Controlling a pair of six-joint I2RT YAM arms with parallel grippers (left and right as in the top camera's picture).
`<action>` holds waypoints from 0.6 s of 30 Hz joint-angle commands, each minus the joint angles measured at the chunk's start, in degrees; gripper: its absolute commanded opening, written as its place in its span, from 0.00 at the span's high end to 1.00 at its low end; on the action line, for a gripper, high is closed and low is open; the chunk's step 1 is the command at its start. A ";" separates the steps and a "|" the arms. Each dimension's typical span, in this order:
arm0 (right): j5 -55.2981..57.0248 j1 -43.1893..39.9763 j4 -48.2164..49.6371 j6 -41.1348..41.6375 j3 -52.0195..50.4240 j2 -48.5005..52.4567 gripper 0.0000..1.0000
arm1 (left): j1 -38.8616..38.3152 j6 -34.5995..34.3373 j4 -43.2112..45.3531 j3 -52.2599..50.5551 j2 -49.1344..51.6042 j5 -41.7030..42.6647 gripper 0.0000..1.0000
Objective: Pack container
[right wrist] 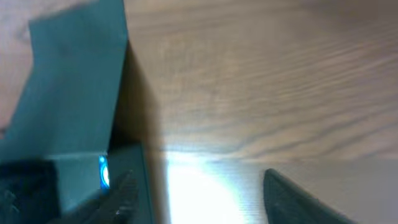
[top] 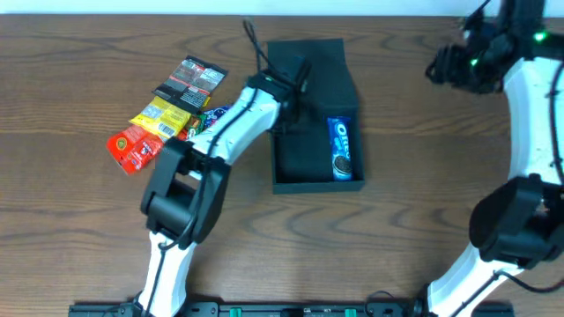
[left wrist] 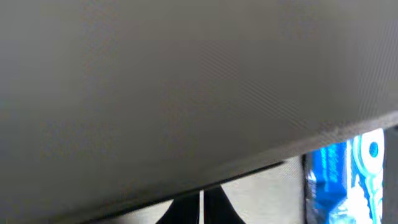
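Dark container (top: 317, 185) sits mid-tabletop (top: 423, 176), an Oreo packet (top: 341, 148) against its right wall. Left end effector (left wrist: 201, 210), fingers together, hovers over the flap lid (top: 322, 55); right end effector (right wrist: 205, 196) has its fingers apart.

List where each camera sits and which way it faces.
Overhead: fixed above the table, looking straight down on the container, snack packets, left arm and right arm.
Left wrist: over the container, facing its dark surface close up and the Oreo packet; the shut left gripper shows at the bottom edge.
Right wrist: off to the container's side, facing the table and the container's flap; the open right gripper shows below.
Shared: all three show the container; overhead and left wrist show the Oreo packet.
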 commanded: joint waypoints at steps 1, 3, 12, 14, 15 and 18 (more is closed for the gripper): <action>-4.87 1.53 0.20 -0.02 -6.69 0.81 0.94 | 1.46 1.22 -0.59 1.29 -1.79 -4.17 0.94; -7.15 2.45 1.64 -0.04 -10.60 0.81 0.98 | 1.81 1.25 -0.37 1.29 -1.79 -4.17 0.94; -12.20 9.40 10.40 -0.04 -22.05 0.81 0.99 | 1.84 1.27 -0.66 1.29 -1.79 -4.15 0.95; -12.20 11.06 11.45 -0.04 -22.86 0.85 0.99 | 1.86 1.27 -0.87 1.29 -1.79 -4.17 0.95; -12.20 11.82 11.76 -0.02 -23.08 0.85 0.99 | 1.88 1.27 -0.98 1.29 -1.79 -4.17 0.94; -12.17 14.10 12.22 -0.04 -23.30 0.90 0.99 | 1.88 1.90 -1.27 1.29 -1.79 -4.17 0.94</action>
